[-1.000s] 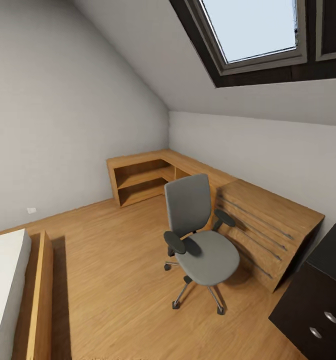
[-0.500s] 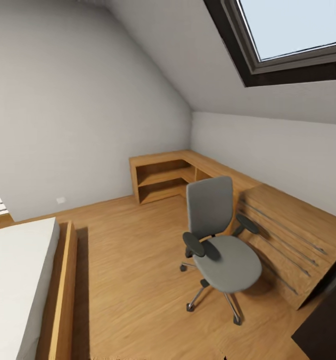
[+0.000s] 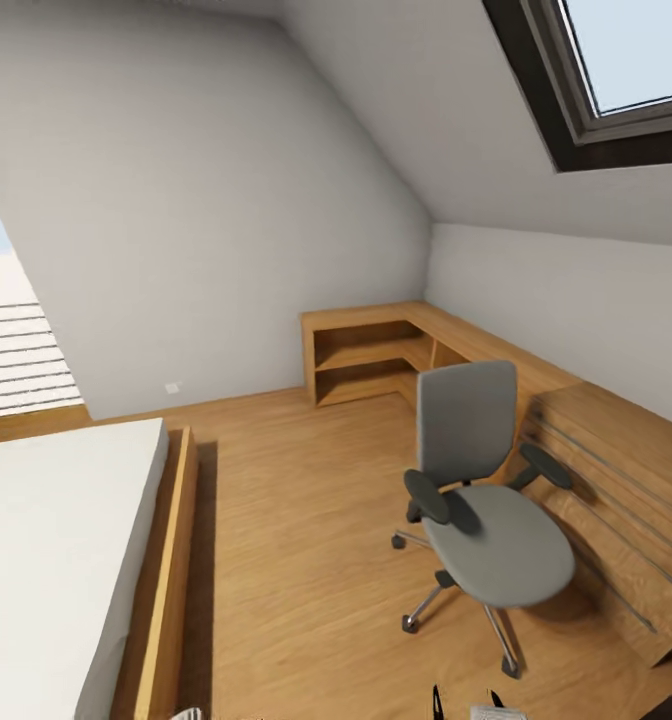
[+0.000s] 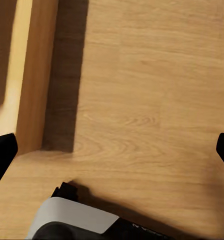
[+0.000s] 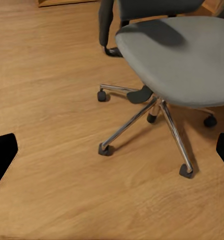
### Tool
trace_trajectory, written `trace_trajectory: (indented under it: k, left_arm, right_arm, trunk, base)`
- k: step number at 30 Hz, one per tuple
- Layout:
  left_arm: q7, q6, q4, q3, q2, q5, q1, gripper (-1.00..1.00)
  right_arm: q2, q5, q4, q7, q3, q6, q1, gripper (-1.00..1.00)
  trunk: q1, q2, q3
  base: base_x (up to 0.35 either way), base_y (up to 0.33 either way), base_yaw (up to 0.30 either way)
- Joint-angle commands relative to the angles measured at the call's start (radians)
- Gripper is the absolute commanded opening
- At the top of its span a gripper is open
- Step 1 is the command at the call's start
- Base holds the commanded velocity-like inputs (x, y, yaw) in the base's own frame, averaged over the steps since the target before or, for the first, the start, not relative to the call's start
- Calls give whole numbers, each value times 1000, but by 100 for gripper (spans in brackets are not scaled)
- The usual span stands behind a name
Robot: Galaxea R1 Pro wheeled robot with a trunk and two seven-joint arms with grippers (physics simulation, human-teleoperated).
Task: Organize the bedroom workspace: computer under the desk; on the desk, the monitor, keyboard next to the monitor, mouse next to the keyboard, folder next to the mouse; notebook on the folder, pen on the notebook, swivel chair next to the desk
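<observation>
Left end effector (image 4: 112, 150): fingers spread wide, empty, above oak plank floor (image 4: 152, 75). Right end effector (image 5: 112, 150): spread wide, empty, facing grey upholstered swivel chair (image 5: 182, 60).

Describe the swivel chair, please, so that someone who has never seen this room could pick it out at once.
Start at the low oak cabinets running along the wall under the sloped ceiling and skylight. Standing on the plank floor just in front of them is the swivel chair. It is the one grey upholstered piece among the wood, with black armrests and a chrome star base on casters.
</observation>
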Motion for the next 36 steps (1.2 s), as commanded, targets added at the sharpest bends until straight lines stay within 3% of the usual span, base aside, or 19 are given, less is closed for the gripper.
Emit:
trace_trajectory:
  k: [1, 3, 8, 16, 23, 36]
  left_arm:
    - [2, -3, 11, 1, -1, 9, -2, 100]
    - [0, -33, 38, 0, -1, 9, -4, 100]
    - [-2, -179, 100, -25, -3, 1, -7, 100]
    - [3, -302, 127, -122, -5, -9, -8, 100]
    - [4, -319, 143, -150, -5, -10, -8, 100]
    - [4, -323, 155, -158, -5, -10, -8, 100]
  right_arm:
    - [0, -1, -2, -9, 8, 3, -1, 100]
    - [-1, -2, -4, -8, 8, 9, -2, 100]
    - [0, -5, -6, -6, 9, 15, -3, 100]
    - [0, -7, -6, -6, 9, 14, -3, 100]
    - [-1, -7, -4, -6, 10, 16, -3, 100]
    - [-2, -3, 15, -5, 12, 22, -3, 100]
  trunk:
    - [0, -1, -2]
    - [0, -1, -2]
    - [0, -1, -2]
    - [0, -1, -2]
    - [0, -1, -2]
    - [0, -1, -2]
  base:
    - [0, 0, 285]
    - [0, 0, 282]
    - [0, 0, 247]
    - [17, 0, 251]
    - [230, 0, 204]
    - [315, 0, 31]
